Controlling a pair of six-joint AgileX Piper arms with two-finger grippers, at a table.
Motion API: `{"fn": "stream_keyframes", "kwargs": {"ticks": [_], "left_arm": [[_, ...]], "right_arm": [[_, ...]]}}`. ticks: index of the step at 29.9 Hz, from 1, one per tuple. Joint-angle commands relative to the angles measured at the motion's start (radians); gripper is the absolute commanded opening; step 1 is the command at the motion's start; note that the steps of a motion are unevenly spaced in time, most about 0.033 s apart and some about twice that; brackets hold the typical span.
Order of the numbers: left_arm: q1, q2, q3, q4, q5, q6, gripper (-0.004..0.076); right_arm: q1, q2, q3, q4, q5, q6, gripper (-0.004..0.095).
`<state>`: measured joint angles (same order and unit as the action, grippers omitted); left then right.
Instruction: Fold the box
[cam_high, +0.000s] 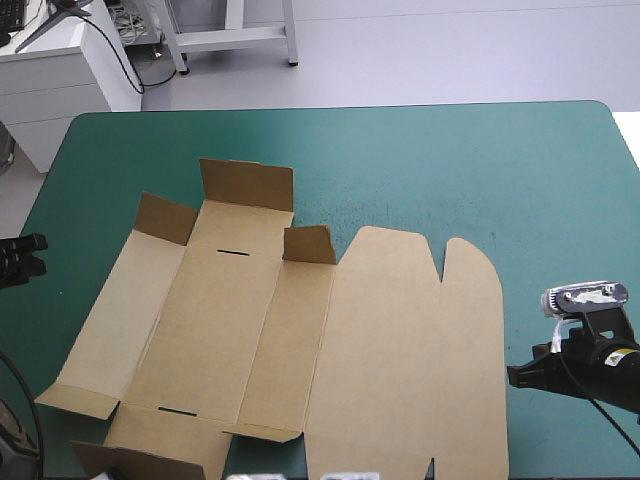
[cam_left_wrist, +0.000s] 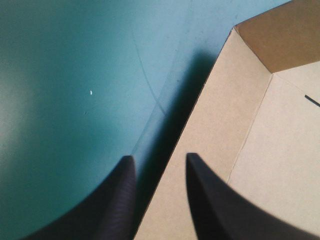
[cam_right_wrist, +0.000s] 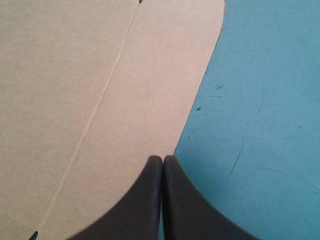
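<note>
The brown box (cam_high: 300, 340) lies as a cut sheet on the table, mostly flat. Short flaps stand raised at its far side (cam_high: 247, 185) and its left corner. The rounded lid panel (cam_right_wrist: 100, 100) lies flat on the right. My left gripper (cam_high: 28, 252) sits at the table's left edge. In the left wrist view, the left gripper (cam_left_wrist: 160, 159) is open, and the box's left wall edge (cam_left_wrist: 215, 115) runs between the fingers. My right gripper (cam_high: 528, 375) rests right of the box. In the right wrist view, the right gripper (cam_right_wrist: 162, 158) is shut, its tip at the lid's curved edge.
The teal-green cover (cam_high: 450, 160) shows beyond the box's far side and to its right. A white cabinet (cam_high: 60, 80) stands off the table's far left corner.
</note>
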<state>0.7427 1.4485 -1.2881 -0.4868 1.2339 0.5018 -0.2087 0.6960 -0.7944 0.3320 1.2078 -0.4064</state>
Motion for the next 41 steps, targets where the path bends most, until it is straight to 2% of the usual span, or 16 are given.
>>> {"fn": "stream_keyframes", "kwargs": {"ticks": [1,3,4,11,19,24,28,31,41], "left_arm": [[-0.005,-0.036,-0.018,-0.034,0.062,0.001,0.05],[-0.005,-0.036,-0.018,-0.036,0.061,-0.02,0.0592],[-0.005,-0.036,-0.018,-0.036,0.06,-0.026,0.0608],[-0.005,-0.03,-0.001,-0.106,0.062,0.034,0.0599],[-0.005,-0.03,0.204,-0.095,0.042,0.203,0.0599],[-0.005,-0.03,0.282,-0.099,0.05,0.319,0.0599],[-0.005,-0.03,0.333,-0.09,0.016,0.369,0.0599],[-0.005,-0.03,0.351,-0.052,-0.022,0.371,0.0599],[-0.005,-0.03,0.38,-0.06,0.015,0.371,0.0599]], "right_arm": [[0.005,0.007,-0.022,0.02,-0.03,-0.01,-0.0019],[0.005,0.007,-0.022,0.02,-0.031,-0.01,-0.0019],[0.005,0.007,-0.022,0.02,-0.031,-0.01,-0.0019],[0.005,0.007,-0.022,0.02,-0.031,-0.01,-0.0019],[0.005,0.007,-0.022,0.02,-0.031,-0.015,-0.0019],[0.005,0.007,-0.022,0.02,-0.031,-0.013,-0.0019],[0.005,0.007,-0.022,0.02,-0.031,-0.013,-0.0019],[0.005,0.007,-0.022,0.02,-0.025,-0.013,-0.0019],[0.005,0.007,-0.022,0.024,-0.032,-0.013,-0.0019]]}}
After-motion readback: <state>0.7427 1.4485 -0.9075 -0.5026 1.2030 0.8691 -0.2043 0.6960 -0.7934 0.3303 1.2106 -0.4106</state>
